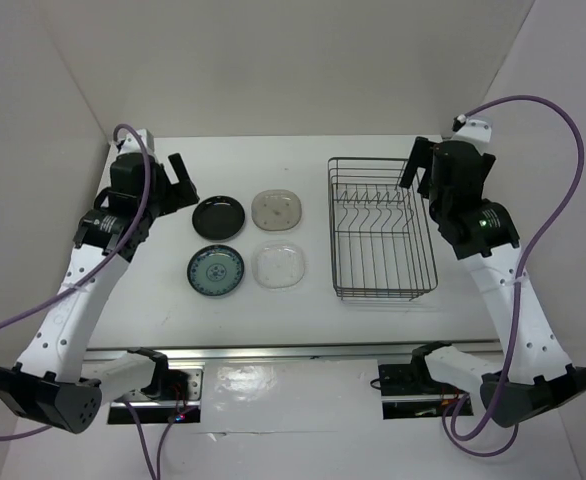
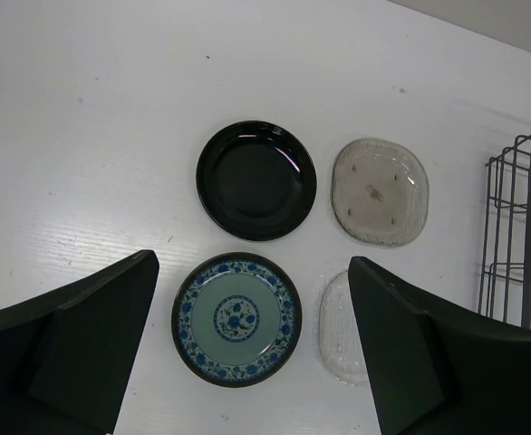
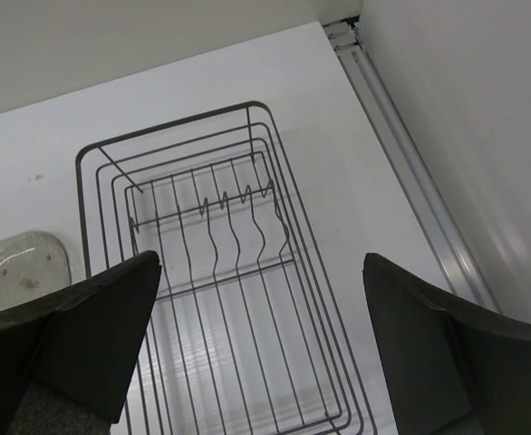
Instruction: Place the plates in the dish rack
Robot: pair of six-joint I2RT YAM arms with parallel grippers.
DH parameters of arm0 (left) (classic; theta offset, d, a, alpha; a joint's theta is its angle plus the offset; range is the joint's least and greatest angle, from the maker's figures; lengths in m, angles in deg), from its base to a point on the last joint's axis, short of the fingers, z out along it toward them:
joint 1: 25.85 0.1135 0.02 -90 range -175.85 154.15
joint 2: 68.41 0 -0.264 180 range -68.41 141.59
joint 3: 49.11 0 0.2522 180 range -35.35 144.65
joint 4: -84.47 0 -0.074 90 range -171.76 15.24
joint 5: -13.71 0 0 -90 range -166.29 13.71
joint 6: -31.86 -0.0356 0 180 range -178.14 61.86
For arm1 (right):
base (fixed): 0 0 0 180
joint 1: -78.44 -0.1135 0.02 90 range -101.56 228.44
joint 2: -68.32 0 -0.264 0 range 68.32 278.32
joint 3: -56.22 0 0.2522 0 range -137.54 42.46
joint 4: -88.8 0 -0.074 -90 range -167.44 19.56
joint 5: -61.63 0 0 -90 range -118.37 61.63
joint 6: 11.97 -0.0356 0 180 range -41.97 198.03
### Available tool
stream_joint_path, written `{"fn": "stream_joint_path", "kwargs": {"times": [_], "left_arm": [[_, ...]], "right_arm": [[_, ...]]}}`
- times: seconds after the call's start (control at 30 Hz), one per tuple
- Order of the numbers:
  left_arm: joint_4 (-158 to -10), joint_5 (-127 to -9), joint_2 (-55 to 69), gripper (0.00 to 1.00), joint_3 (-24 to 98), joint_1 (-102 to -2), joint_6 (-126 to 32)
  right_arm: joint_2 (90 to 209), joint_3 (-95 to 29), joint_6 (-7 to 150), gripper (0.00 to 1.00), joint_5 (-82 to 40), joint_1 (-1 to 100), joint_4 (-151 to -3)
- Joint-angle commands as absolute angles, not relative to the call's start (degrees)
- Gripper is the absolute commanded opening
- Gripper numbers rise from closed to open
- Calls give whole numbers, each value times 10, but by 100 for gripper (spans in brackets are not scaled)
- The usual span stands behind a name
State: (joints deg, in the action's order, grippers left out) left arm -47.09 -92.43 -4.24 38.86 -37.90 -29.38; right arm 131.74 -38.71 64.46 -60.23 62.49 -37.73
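Four plates lie flat on the white table in a two-by-two group: a glossy black round plate (image 1: 218, 216) (image 2: 256, 179), a beige rounded-square plate (image 1: 277, 209) (image 2: 380, 191), a teal-blue patterned plate (image 1: 215, 271) (image 2: 236, 318) and a clear glass plate (image 1: 279, 265) (image 2: 338, 331). The dark wire dish rack (image 1: 380, 228) (image 3: 220, 272) stands to their right, holding no plates. My left gripper (image 1: 180, 183) (image 2: 252, 349) is open and empty, high above the plates' left side. My right gripper (image 1: 415, 165) (image 3: 261, 349) is open and empty above the rack's far right.
White walls enclose the table on the left, back and right. A metal rail (image 1: 293, 351) runs along the near edge by the arm bases. The rack's edge shows at the right of the left wrist view (image 2: 519, 245).
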Motion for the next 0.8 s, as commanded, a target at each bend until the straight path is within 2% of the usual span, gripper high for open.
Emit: {"fn": "stream_joint_path", "kwargs": {"times": [0.0,0.1,0.2,0.23,0.37,0.5,0.77], "left_arm": [[-486,-926,-34,100,399,-390,-297],[-486,-932,-28,100,399,-390,-291],[-486,-938,-9,100,394,-390,-278],[-486,-926,9,100,394,-390,-271],[-526,-860,58,100,400,-358,-271],[-597,-830,89,100,352,-323,-296],[-656,-737,224,100,357,-244,-289]], "right_arm": [[1306,-389,651,100,-607,616,-386],[1292,-366,651,100,-570,616,-404],[1279,-323,641,100,-477,616,-441],[1279,-305,634,100,-408,616,-457],[1248,-215,627,100,-317,609,-542],[1233,-160,621,100,-272,604,-579],[1222,-111,621,100,-198,584,-624]]}}
